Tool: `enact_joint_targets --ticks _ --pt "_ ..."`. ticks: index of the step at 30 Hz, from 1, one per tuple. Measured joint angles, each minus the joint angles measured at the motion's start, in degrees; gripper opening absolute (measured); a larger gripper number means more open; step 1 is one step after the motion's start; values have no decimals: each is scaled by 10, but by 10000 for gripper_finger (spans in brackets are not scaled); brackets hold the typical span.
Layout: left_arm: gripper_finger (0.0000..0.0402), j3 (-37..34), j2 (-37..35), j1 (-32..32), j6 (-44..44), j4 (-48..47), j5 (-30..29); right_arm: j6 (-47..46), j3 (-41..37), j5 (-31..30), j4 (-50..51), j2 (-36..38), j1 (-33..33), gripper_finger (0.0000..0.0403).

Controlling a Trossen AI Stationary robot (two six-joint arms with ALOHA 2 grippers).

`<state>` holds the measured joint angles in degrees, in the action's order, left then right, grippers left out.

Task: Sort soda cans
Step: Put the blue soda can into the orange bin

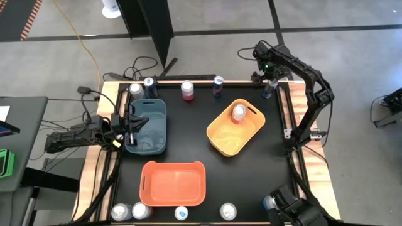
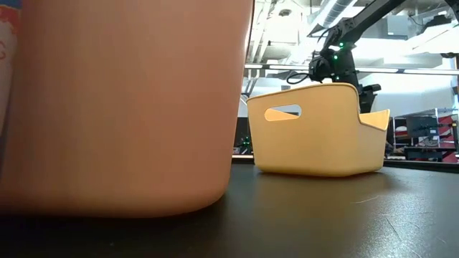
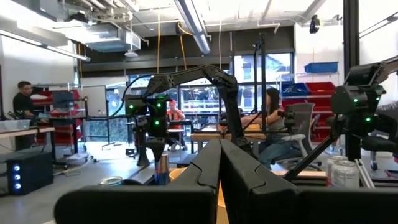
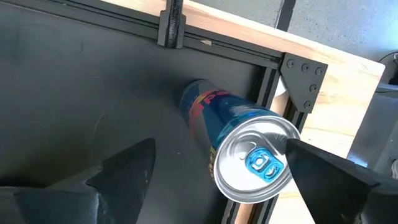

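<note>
- Jaws of the right gripper (image 4: 214,171) stand wide apart over the table's far right corner, holding nothing; one dark wedge-shaped finger (image 4: 329,174) touches or nearly touches the rim of the blue-labelled cylindrical metal can (image 4: 239,146), the other stands well clear of it.
- Blue-labelled can: upright, long axis vertical, silver lid with a blue pull-tab facing up, smooth glossy body, on the matte black tabletop (image 4: 81,93) just beside the pale wooden edge rail (image 4: 336,124).
- Left gripper (image 1: 130,123): jaws pressed fully together, empty, above the dark blue rectangular plastic bin (image 1: 147,129).
- Yellow rectangular plastic bin (image 1: 235,129): smooth walls, oval handle slot, holding one upright pink-bodied can (image 1: 239,113).
- Orange rectangular plastic bin (image 1: 173,183): near the front edge.
</note>
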<state>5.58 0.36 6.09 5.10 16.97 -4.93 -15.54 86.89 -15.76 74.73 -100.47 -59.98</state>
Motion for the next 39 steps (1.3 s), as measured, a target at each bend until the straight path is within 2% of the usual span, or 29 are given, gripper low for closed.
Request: enact_joint_targets --ticks 7,12,16,34,39 --pt "2 0 0 0 0 0 0 6 8 -22 2 0 8 399" --pt "2 0 0 0 1 -1 0 8 52 -27 13 0 12 399" --pt "2 0 0 0 5 -1 0 11 82 -55 52 0 9 399" --pt "2 0 0 0 4 -1 0 38 82 -14 62 -2 -2 399" --pt "2 0 0 0 3 -1 0 42 91 -16 88 -31 -1 399"
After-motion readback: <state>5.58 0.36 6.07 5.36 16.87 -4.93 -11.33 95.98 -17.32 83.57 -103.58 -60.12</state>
